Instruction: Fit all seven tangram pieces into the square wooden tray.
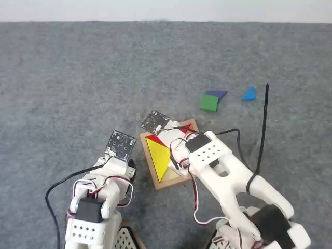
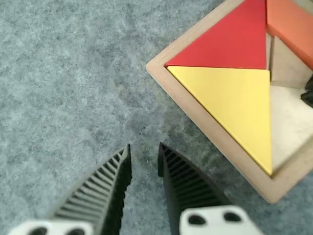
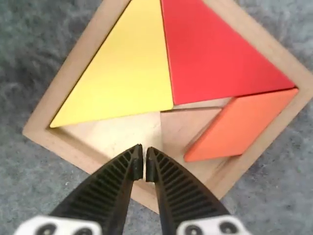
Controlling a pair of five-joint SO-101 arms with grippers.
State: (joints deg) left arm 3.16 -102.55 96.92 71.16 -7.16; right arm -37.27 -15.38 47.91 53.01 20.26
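The square wooden tray lies in front of both arms. It holds a yellow triangle, a red triangle and an orange parallelogram; the rest of its floor is bare wood. My right gripper is shut, with nothing between its fingers, and hangs over the bare floor near one tray rim. My left gripper is slightly open over the carpet, just off a corner of the tray, beside the yellow triangle and the red triangle.
Three loose pieces lie on the grey carpet beyond the tray to the right: a green square, a dark blue triangle touching it, and a small blue triangle. A black cable rises from the right arm.
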